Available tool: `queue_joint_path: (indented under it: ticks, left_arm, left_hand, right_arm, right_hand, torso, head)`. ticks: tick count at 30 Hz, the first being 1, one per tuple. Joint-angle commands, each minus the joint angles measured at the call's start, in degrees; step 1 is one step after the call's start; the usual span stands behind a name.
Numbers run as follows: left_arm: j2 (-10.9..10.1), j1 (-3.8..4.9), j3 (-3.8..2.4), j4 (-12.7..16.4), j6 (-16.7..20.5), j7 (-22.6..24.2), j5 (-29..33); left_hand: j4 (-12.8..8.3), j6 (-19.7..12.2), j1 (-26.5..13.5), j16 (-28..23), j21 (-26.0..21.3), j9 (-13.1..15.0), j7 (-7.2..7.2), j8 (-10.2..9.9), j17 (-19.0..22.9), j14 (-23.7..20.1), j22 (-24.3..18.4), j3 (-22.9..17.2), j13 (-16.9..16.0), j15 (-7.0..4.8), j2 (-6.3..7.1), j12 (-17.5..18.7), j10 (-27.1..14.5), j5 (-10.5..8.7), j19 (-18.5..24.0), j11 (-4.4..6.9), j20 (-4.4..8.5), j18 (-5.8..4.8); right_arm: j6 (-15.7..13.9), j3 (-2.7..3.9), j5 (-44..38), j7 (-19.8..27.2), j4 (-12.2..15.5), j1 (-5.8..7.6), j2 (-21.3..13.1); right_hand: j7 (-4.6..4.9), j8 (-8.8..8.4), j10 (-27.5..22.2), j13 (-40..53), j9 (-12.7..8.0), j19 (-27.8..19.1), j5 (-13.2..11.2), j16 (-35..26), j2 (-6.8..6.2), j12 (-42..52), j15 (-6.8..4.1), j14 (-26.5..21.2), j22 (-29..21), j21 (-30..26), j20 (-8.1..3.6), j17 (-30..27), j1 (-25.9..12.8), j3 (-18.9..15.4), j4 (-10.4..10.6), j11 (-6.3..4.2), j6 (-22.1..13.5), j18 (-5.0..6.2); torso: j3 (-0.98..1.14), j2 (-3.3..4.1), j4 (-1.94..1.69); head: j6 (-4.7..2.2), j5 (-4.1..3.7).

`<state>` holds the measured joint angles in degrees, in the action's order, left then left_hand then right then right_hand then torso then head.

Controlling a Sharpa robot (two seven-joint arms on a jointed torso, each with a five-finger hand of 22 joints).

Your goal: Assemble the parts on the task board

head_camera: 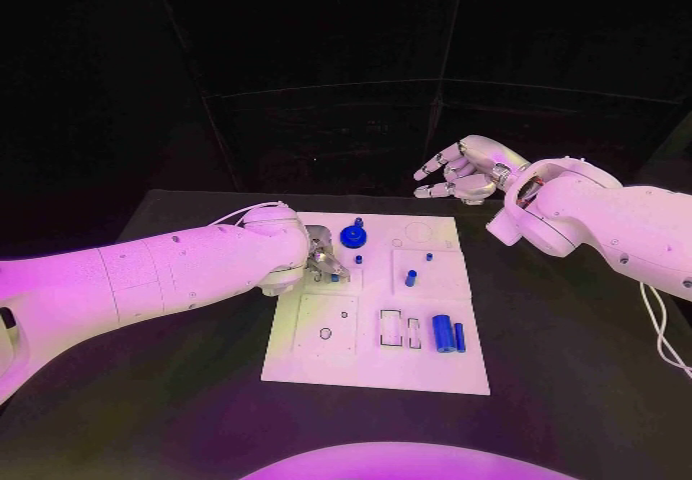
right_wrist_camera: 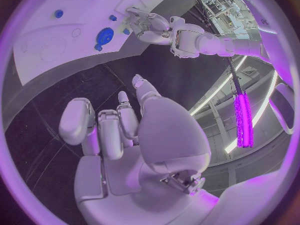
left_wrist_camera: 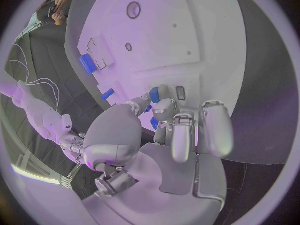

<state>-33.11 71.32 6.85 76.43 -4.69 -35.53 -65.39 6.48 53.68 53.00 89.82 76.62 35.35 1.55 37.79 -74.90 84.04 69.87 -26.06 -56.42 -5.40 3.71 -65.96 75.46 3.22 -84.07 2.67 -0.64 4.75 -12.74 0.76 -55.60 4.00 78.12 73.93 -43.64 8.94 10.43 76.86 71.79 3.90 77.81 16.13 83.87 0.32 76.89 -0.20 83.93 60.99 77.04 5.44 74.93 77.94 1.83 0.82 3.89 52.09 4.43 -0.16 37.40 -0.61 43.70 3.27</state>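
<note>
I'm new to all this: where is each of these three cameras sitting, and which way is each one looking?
Head view: on the robot's head, looking down at the black table and white task board; both arms come in from the sides.
Left wrist view: behind the left hand, facing the board, fingers at a small blue part.
Right wrist view: behind the right hand, raised off the board, looking across at it.
Shared: all three show the board; the right wrist view also catches the left hand.

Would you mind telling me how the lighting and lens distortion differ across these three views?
Head view: magenta light on the task board, black surroundings, straight edges. Left wrist view: fisheye bends the board's edges beyond the left hand. Right wrist view: a bright magenta light strip glares past the right hand.
</note>
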Motion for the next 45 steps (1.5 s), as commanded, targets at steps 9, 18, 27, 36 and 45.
queue_joint_path:
  ticks: [9, 18, 27, 36, 45]
  left_arm:
    - [0.19, -0.07, 0.10, -0.53, -1.12, -0.44, 0.56]
    - [-1.26, 0.05, -0.33, 0.99, 0.97, 0.14, 0.55]
    - [-2.79, 1.07, -5.25, 2.80, 2.09, -0.16, 0.55]
    - [-3.98, 3.22, -6.70, 2.43, -1.35, -0.92, 0.74]
    - [-1.42, 4.87, -6.81, -6.56, -5.25, -0.35, 1.78]
  left_hand:
    - [1.54, 0.84, -0.37, 0.18, 0.42, 0.05, -0.12, -0.52, -15.10, 5.96, 0.46, 5.36, -0.25, -0.56, -0.24, -0.62, 0.35, 0.09, -0.74, -0.11, 0.40, -0.79]
    - [5.19, 1.10, -1.24, 0.18, 0.49, 0.10, -0.38, -0.70, -15.10, 5.96, 0.80, 13.95, -0.34, -0.79, 0.67, -0.80, 0.42, -0.31, -0.79, 0.08, 0.59, -0.82]
    - [9.16, 0.26, -1.10, 0.18, -0.37, 0.33, -0.20, -0.74, -15.10, 5.96, -0.14, 19.72, 0.73, -0.73, 0.86, -0.08, -0.38, -0.40, -0.49, -0.06, 0.60, -0.62]
    - [9.83, -0.62, 0.76, 0.18, -1.08, 0.28, 0.02, -1.14, -15.10, 5.96, -0.93, 22.07, 1.66, -0.64, 0.51, 0.64, -1.11, -0.53, -0.21, -0.19, 0.62, -0.48]
    - [9.42, -4.12, 5.68, 0.18, -1.97, -2.31, 1.72, -5.04, -15.10, 5.96, -1.78, 24.75, 3.01, 0.46, -1.17, 1.59, -2.28, -0.50, 0.12, -1.59, -0.19, -0.37]
  right_arm:
    - [0.51, 0.02, -0.07, 0.40, -0.15, 0.11, 0.19]
    - [0.54, 0.02, -0.07, 0.52, -0.41, 0.09, 0.24]
    - [0.48, 0.02, -0.07, 0.65, -0.88, 0.07, 0.32]
    - [0.52, 0.01, -0.07, 0.67, -1.20, 0.06, 0.37]
    - [0.61, 0.01, -0.07, 0.61, -1.37, 0.05, 0.53]
  right_hand:
    - [0.02, 0.26, -0.40, -0.24, -0.08, -0.48, 0.22, -0.43, 0.03, -0.28, -0.38, 3.18, -0.38, -0.48, -0.01, 2.07, -0.18, 0.01, 0.17, 0.01, 0.48, 1.13]
    - [0.03, 0.25, -0.48, -0.34, -0.09, -0.58, 0.21, -0.50, 0.01, -0.35, -0.38, 3.16, -0.62, -0.60, -0.01, 1.95, -0.24, -0.02, 0.21, 0.02, 0.46, 1.17]
    - [0.03, 0.19, -0.67, -0.57, -0.11, -0.73, -0.48, -0.73, -0.12, -0.52, -0.38, 3.09, -1.04, -0.89, -0.02, 1.64, -0.71, -0.34, 0.53, 0.03, 0.30, 1.23]
    - [0.02, 0.18, -0.68, -0.59, -0.11, -0.75, -0.64, -0.74, -0.14, -0.53, -0.38, 3.09, -1.10, -0.94, -0.02, 1.64, -0.77, -0.40, 0.58, 0.03, 0.27, 1.24]
    - [0.02, 0.18, -0.66, -0.57, -0.10, -0.74, -0.73, -0.80, -0.14, -0.51, -0.38, 3.08, -1.11, -0.95, -0.02, 1.56, -0.80, -0.43, 0.61, 0.03, 0.27, 1.24]
  torso:
    - [-0.04, -0.03, -0.09]
    - [-0.15, -0.03, -0.14]
    - [-0.10, -0.03, -0.14]
    - [-0.07, -0.02, -0.10]
    - [-0.04, -0.05, -0.11]
  head:
    - [0.08, -0.03]
    - [-0.11, -0.21]
    - [-0.34, -0.16]
    - [-0.37, -0.13]
    - [-0.65, 0.23]
